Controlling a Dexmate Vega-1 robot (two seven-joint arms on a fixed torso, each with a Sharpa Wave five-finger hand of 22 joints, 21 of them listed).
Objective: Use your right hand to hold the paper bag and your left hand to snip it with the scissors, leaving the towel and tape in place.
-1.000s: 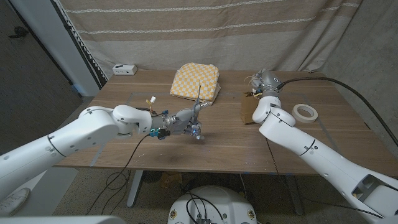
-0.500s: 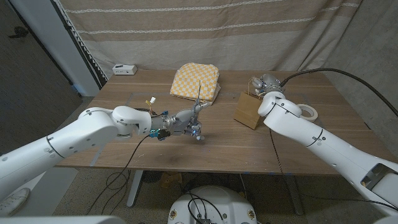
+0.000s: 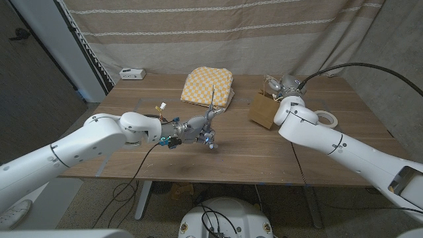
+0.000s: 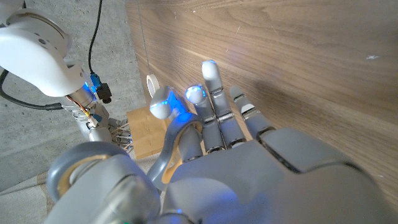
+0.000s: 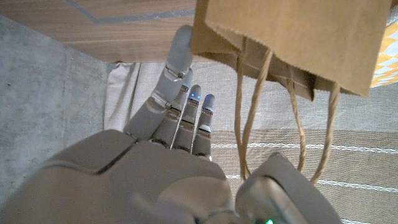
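Wooden table carried everything. Checked towel lay folded at the far middle, unchanged. Paper bag stood right of centre, just left of the right hand; since half a second ago it had shifted slightly farther back with the hand. In the right wrist view the right hand's fingers touched the bag's edge, string handles hanging by the palm; firm hold could not be told. Tape lay near the right forearm. Left hand gripped the scissors, blades pointing up, unmoved.
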